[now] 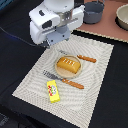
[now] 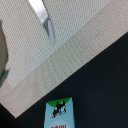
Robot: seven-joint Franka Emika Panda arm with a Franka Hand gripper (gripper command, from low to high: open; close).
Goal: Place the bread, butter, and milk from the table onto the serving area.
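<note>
The golden-orange oblong bread loaf [image 1: 68, 64] sits on a round tan plate [image 1: 59, 71] at the centre of the exterior frame, on the cream finely striped rectangular placemat [image 1: 35, 75]. The small bright yellow butter pack [image 1: 52, 91] lies on the mat's lower portion, below an orange-handled fork [image 1: 64, 80]; an orange-handled knife [image 1: 83, 58] lies just beyond the plate. The white robot arm [image 1: 52, 21] occupies the upper left, over the mat's far corner. The fingers are hidden; their state cannot be told. The wrist frame shows the light blue gable-topped milk carton [image 2: 59, 114] with green print on the black counter [image 2: 100, 85], near the mat's edge but off it.
</note>
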